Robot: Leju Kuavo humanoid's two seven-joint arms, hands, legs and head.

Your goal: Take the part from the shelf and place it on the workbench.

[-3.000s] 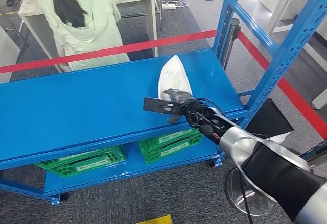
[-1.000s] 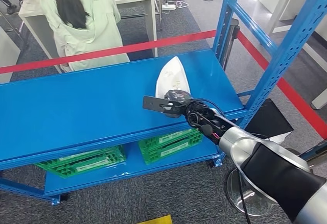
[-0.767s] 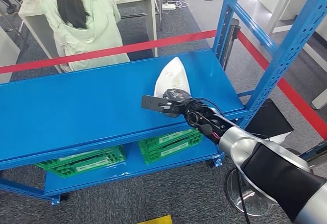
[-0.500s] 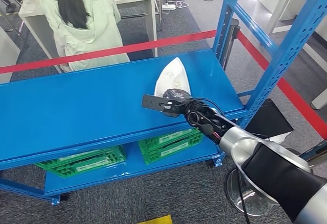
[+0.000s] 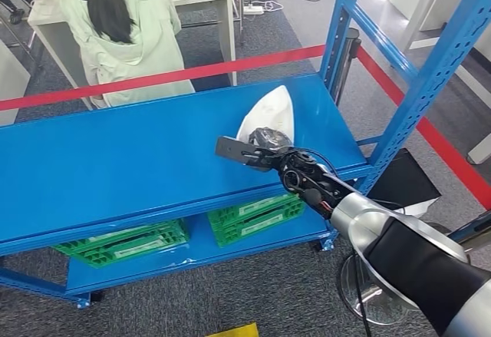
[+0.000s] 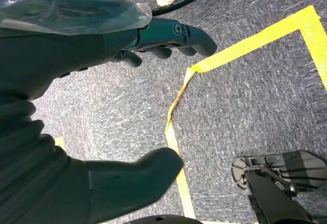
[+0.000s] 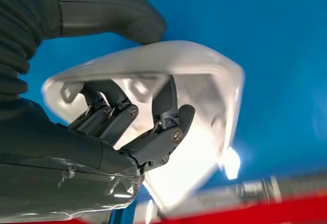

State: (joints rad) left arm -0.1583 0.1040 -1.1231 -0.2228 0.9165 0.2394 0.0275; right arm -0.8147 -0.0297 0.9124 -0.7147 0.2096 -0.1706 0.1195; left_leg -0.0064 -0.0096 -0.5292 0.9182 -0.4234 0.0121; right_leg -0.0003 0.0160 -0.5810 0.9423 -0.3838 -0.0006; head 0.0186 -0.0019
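Observation:
The part (image 5: 273, 115) is a white pointed shell at the right end of the blue shelf board (image 5: 116, 160), its near end raised off the board. My right hand (image 5: 268, 147) grips that near end. The right wrist view shows the thumb pressing on the outside of the part (image 7: 200, 76) while the fingers (image 7: 162, 132) curl inside its hollow. My left hand (image 6: 57, 60) hangs over grey carpet, with its fingers apart and nothing in it.
A person in a pale green hoodie (image 5: 127, 37) sits behind the red barrier tape (image 5: 173, 76). Blue uprights (image 5: 341, 22) stand at the shelf's right end. Green crates (image 5: 255, 214) lie on the lower board. Yellow floor tape (image 6: 181, 96) crosses the carpet.
The white part has swung to the right and tipped up in my right hand. The hand has shifted slightly right with it.

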